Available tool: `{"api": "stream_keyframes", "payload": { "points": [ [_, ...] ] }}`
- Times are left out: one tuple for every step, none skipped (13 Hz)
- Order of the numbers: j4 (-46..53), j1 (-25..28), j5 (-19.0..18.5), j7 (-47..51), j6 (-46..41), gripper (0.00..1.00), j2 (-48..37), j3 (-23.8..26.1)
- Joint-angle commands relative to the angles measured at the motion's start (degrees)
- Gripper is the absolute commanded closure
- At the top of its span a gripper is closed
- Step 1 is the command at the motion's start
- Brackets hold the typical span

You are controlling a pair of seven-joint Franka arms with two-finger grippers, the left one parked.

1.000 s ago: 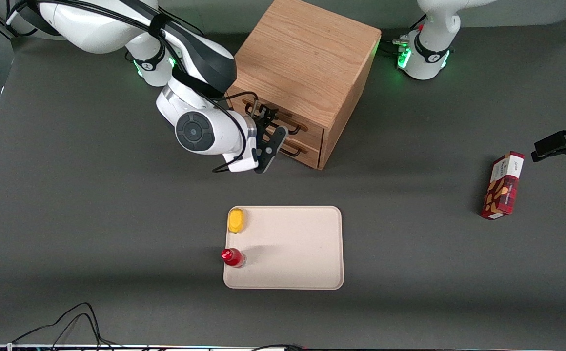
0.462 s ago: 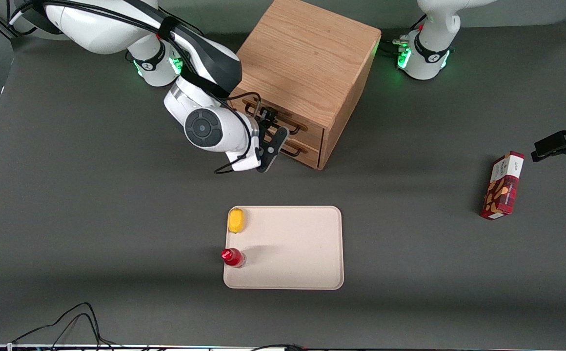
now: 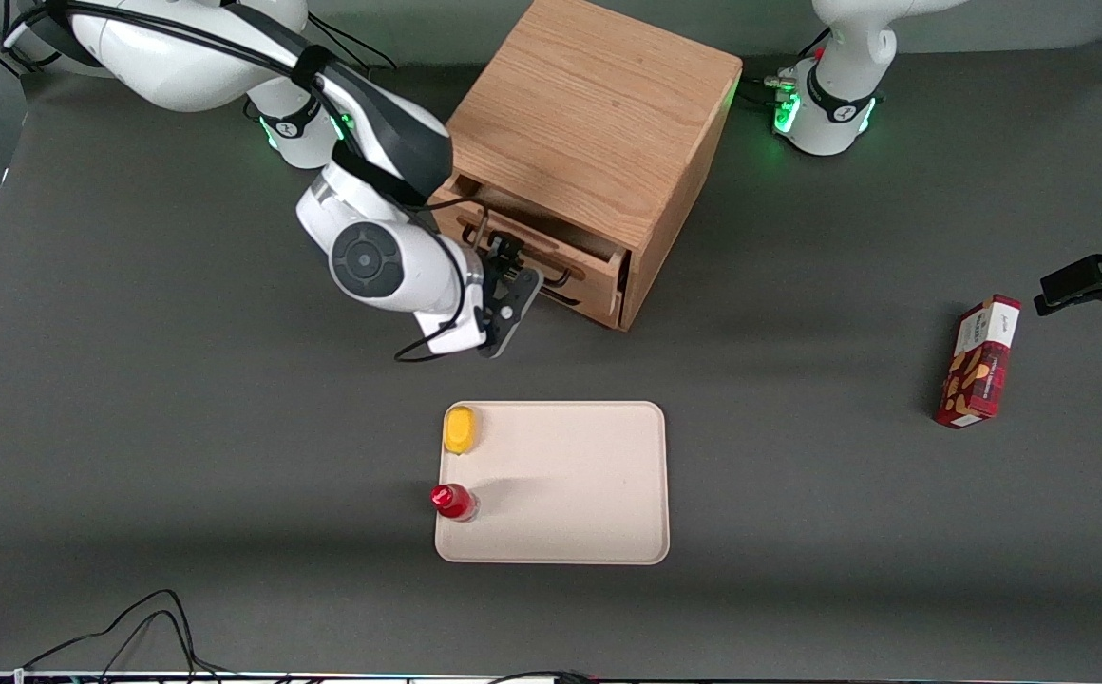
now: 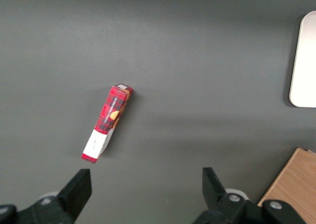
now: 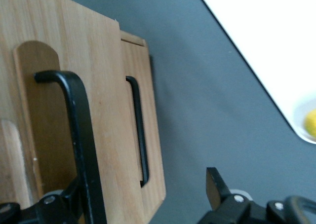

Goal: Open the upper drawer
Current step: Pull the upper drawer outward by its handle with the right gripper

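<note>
The wooden cabinet (image 3: 598,123) stands at the back of the table. Its upper drawer (image 3: 598,285) is pulled partly out, with a dark gap (image 3: 537,228) showing under the cabinet top. My right gripper (image 3: 505,275) is in front of this drawer at its black wire handle (image 3: 565,275). In the right wrist view the gripper (image 5: 143,184) is open: one finger (image 5: 74,194) lies against the upper handle (image 5: 79,135), the other finger (image 5: 213,182) hangs over the table. The lower drawer (image 5: 150,150) and its handle (image 5: 137,125) sit farther back, shut.
A beige tray (image 3: 589,494) lies nearer the front camera, with a yellow object (image 3: 460,429) and a red-capped object (image 3: 453,501) at its edge. A red box (image 3: 978,361) lies toward the parked arm's end. Cables (image 3: 133,627) run along the table's front edge.
The upper drawer was shut and has slid out toward the front camera. My gripper moved the same way with the handle.
</note>
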Motion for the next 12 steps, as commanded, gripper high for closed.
{"api": "stream_keyframes", "payload": {
  "points": [
    [2.1,0.2,-1.1,-3.2,0.5,0.0,0.0,-1.9],
    [3.2,0.2,-1.1,-4.6,0.4,0.0,0.7,-2.5],
    [4.2,0.2,-1.1,-6.3,0.4,0.0,1.3,-3.5],
    [5.4,0.2,-1.1,-7.5,0.5,0.0,1.9,-4.2],
    [6.5,0.2,-1.2,-8.0,0.4,0.0,2.9,-4.8],
    [7.6,0.3,-2.6,-8.3,0.4,0.0,3.8,-4.8],
    [8.4,0.2,-4.1,-8.6,0.4,0.0,4.8,-4.8],
    [9.5,0.2,-4.7,-8.6,0.4,0.0,5.5,-4.9],
    [10.4,0.2,-4.9,-8.7,0.4,0.0,5.9,-4.9],
    [10.6,0.2,-4.9,-9.7,0.0,0.0,5.9,-4.8],
    [10.9,0.1,-5.2,-11.6,0.0,0.0,5.9,-4.9],
    [11.5,0.2,-5.3,-12.7,-0.1,0.0,5.9,-4.9]
  ]
}}
